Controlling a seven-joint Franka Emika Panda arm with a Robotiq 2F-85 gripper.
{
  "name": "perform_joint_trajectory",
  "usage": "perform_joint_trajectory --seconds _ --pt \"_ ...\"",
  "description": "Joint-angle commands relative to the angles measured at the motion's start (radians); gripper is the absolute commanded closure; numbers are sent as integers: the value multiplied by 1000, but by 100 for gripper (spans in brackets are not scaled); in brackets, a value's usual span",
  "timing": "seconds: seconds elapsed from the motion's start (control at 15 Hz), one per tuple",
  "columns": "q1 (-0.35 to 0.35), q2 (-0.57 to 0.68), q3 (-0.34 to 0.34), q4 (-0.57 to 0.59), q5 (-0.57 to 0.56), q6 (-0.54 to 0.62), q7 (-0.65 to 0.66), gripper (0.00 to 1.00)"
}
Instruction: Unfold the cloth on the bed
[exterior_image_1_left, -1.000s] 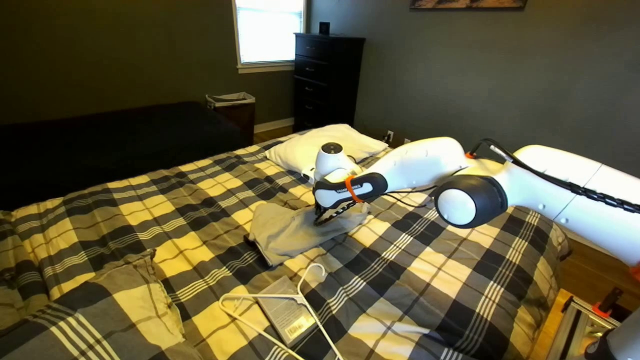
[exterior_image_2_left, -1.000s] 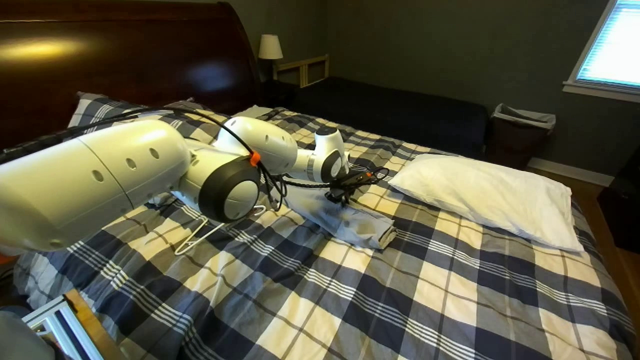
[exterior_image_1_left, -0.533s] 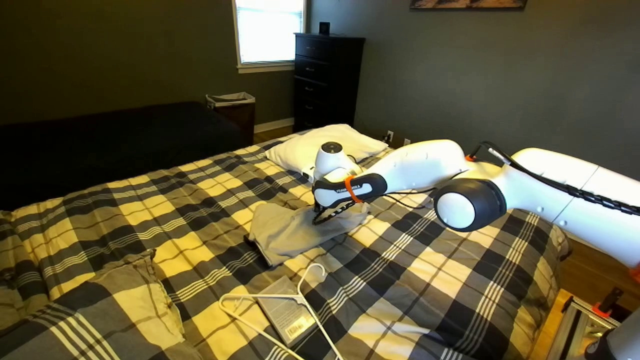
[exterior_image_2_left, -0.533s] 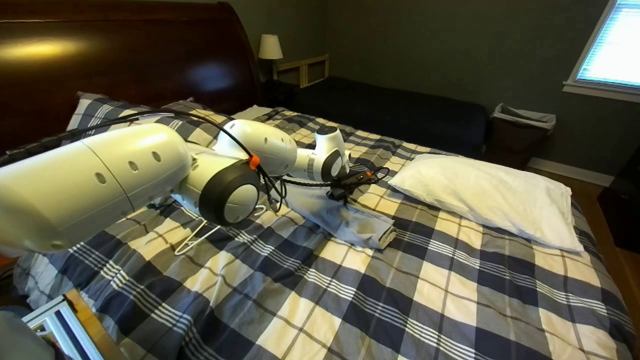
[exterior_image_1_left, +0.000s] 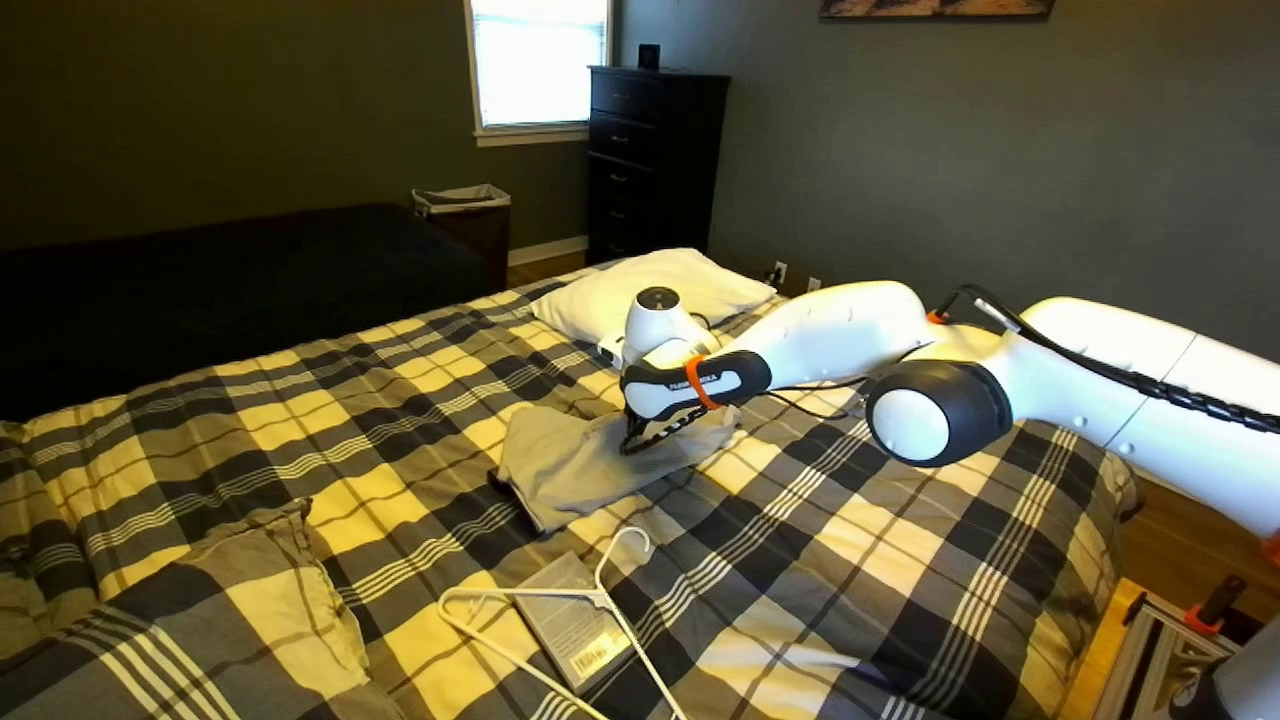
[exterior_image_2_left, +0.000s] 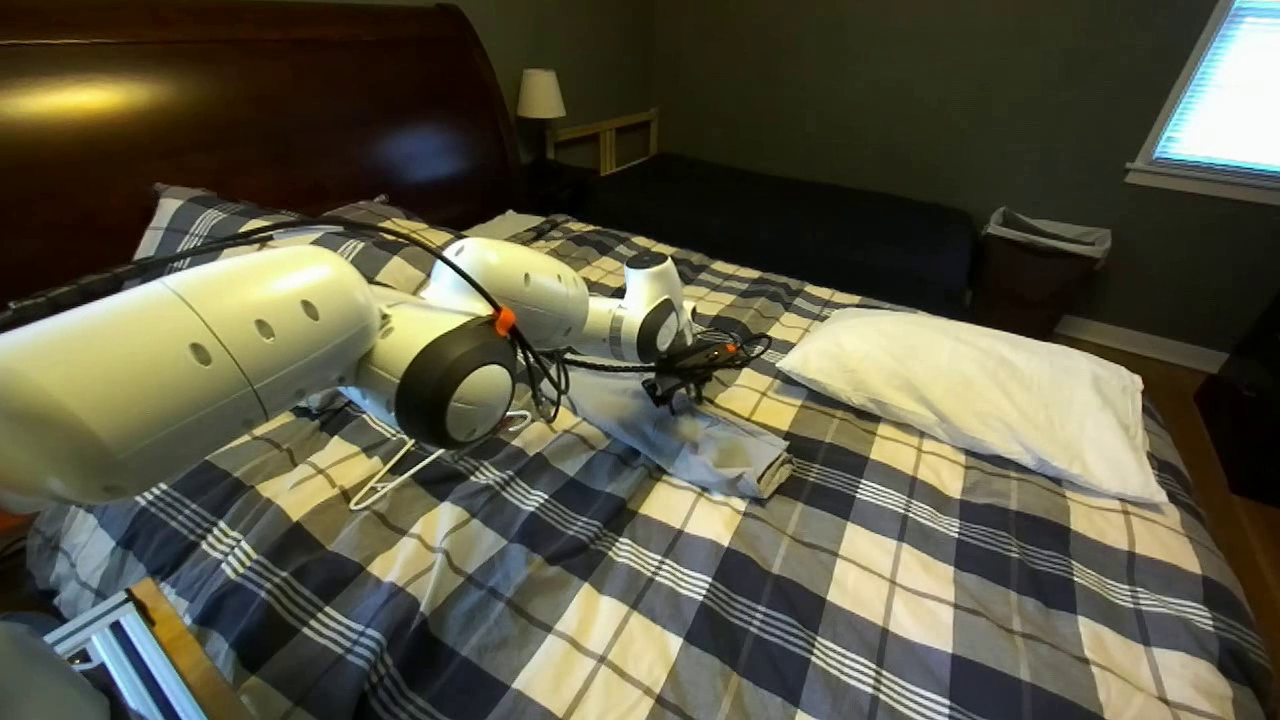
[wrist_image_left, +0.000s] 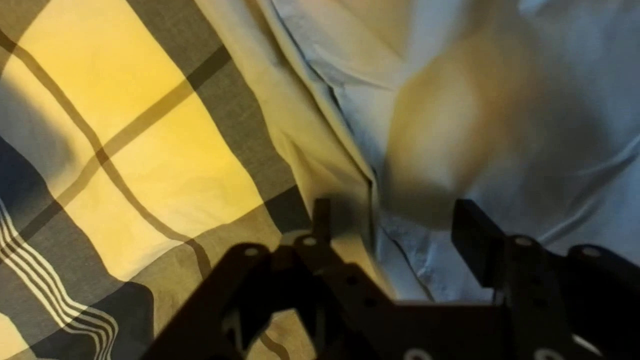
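The Robotiq gripper (wrist_image_left: 392, 225) has its fingers apart over a crease in the grey cloth (exterior_image_1_left: 580, 468), presumably to pinch one layer. The cloth lies folded on the plaid-covered bed (exterior_image_2_left: 650, 590).

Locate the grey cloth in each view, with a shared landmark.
In an exterior view: grey cloth just below centre, lower in frame than the white pillow.
In an exterior view: cloth just below centre, left of the white pillow.
In the wrist view: cloth filling the upper right.
Shared landmark, all views: plaid bed cover.
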Motion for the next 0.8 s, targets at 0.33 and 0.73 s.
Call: perform_joint_trajectory --seconds 0.33,0.73 --pt "30 -1 -40 -11 -8 -1 95 32" --pt "38 -10 -67 -27 -12 29 160 80"
